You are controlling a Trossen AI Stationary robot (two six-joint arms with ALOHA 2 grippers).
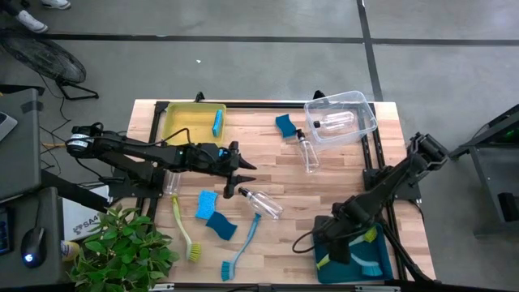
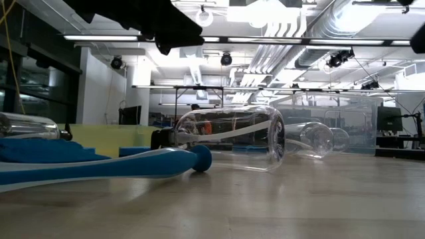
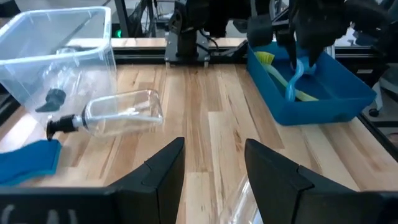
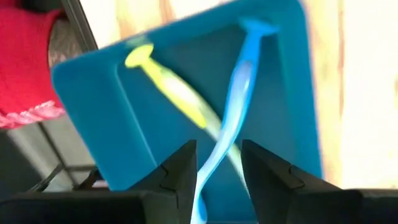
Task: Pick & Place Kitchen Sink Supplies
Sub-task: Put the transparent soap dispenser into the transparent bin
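Right gripper (image 4: 216,167) hangs over the teal bin (image 1: 324,264) at the tabletop's near right corner, its fingers parted with a blue brush (image 4: 235,93) running up between them. From where I stand I cannot tell whether they still pinch the handle or have let it go. That brush lies crossed over a yellow-green brush (image 4: 168,87) already in the bin.

Left gripper (image 1: 235,174) is stretched out above the middle of the tabletop (image 1: 340,174), fingers apart and holding nothing. A clear bottle (image 1: 261,202) with a black top lies on its side just beside and below it.

Near that bottle, toward the front edge, 2 blue sponges (image 1: 213,214) overlap each other. A second yellow-green brush (image 1: 183,229) lies to their left and a second blue brush (image 1: 241,246) to their right, both flat on the wood.

Farther back, another bottle (image 1: 306,152) lies on the wood just beside the clear bin (image 1: 366,113), with a third sponge (image 1: 285,125) close by it. 1 more bottle (image 1: 334,122) rests inside the clear bin. A fourth sponge (image 1: 216,123) stands on edge in the yellow bin (image 1: 182,122) at the back left.

A leafy plant (image 1: 122,247) sits off the front left corner.
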